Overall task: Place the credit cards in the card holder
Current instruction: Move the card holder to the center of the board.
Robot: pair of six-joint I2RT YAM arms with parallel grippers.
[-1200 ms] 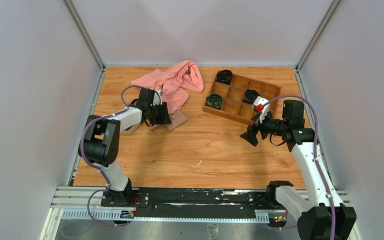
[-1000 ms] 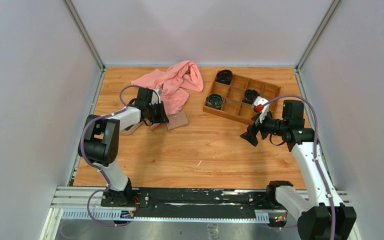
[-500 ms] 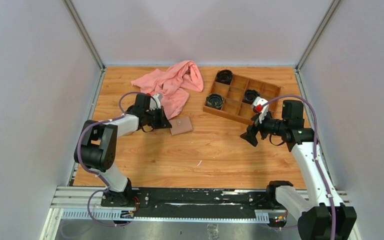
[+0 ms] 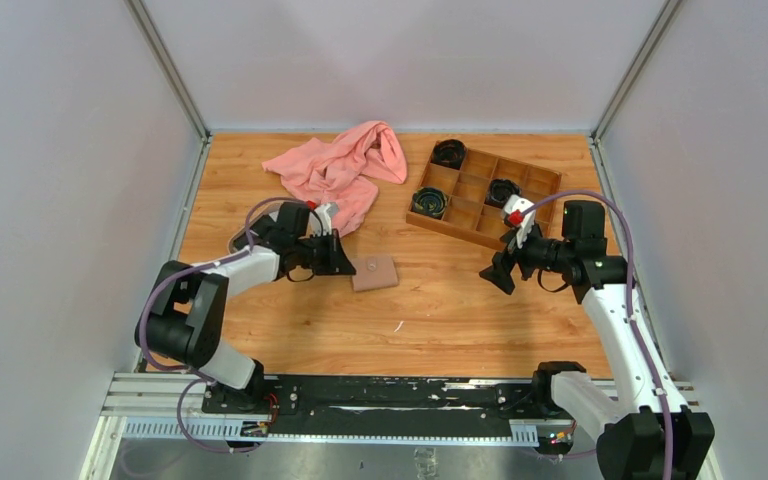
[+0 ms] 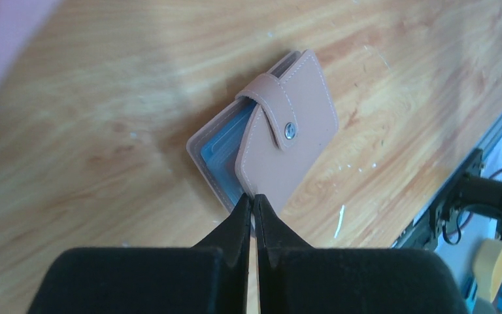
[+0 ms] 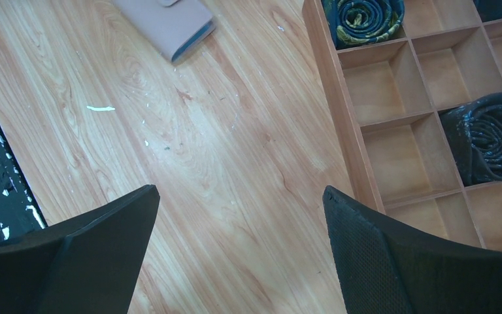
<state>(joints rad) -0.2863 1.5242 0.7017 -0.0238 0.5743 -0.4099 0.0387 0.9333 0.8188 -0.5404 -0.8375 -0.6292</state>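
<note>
Card holder (image 5: 281, 140) was seen on the tabletop (image 4: 440, 310), left of the wooden box (image 4: 455, 232) and apart from it, lying slightly ajar. Its snap button was shown best by the left wrist view. From above it was a tan patch with a small dot, and the right wrist view cut it off. Whether cards lay inside could not be told. The left pincer (image 5: 253, 199) was clenched on its edge farthest from the box. The right pincer (image 4: 498, 270) was held released near the box.
</note>
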